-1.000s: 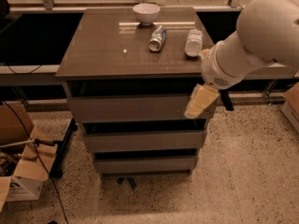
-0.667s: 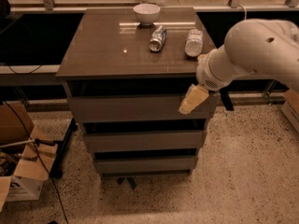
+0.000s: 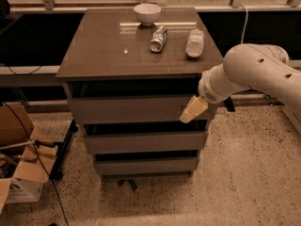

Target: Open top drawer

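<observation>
Showing the gripper (image 3: pixel 194 109) right of centre, its tan tip over the right end of the top drawer (image 3: pixel 127 109), which appears shut under the cabinet top (image 3: pixel 94 55); whether the gripper is open or closed cannot be told. With no handle on the flat front, the tip may slip off the upper edge or right corner, or catch the middle drawer (image 3: pixel 146 141) instead, and an off-centre pull could skew the drawer. Bare floor (image 3: pixel 155 201) in front leaves room to draw outward; a cardboard box (image 3: pixel 23 173) stands lower left.
</observation>
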